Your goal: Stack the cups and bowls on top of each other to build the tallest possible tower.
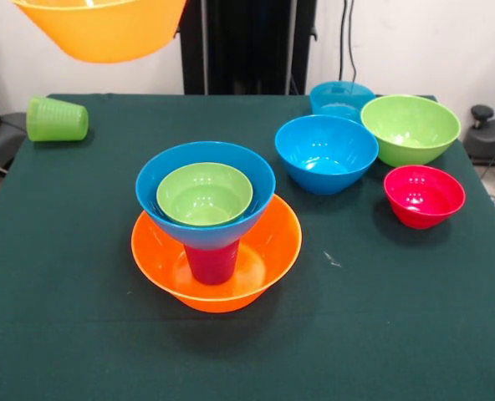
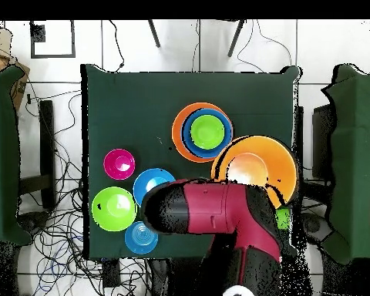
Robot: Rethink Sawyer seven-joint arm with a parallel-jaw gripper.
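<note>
1. Tower [image 1: 214,242] stands left of centre on the green tabletop [image 1: 381,317] in the front view: an orange bowl [image 1: 256,267] at the base, a purple-magenta cup [image 1: 211,263] inside it, seemingly upright, a blue bowl [image 1: 168,188] perched on the cup, and a lime bowl [image 1: 204,194] nested in the blue one.
2. Second orange bowl [image 1: 101,29] hangs in the air at the top left corner of the front view, clear of the tabletop and well apart from the tower.
3. Overhead, that raised bowl [image 2: 256,166] shows just beside the tower, with the red and black arm [image 2: 211,208] reaching to it from below.
4. End effector is closed on that raised bowl.
5. Green cup [image 1: 57,119] lies on its side near the far left edge.
6. To the right sit four loose bowls: another blue bowl [image 1: 326,153], a teal bowl [image 1: 341,98] behind it, a second lime bowl [image 1: 410,127] and a red-pink bowl [image 1: 424,195] nearest the camera.
</note>
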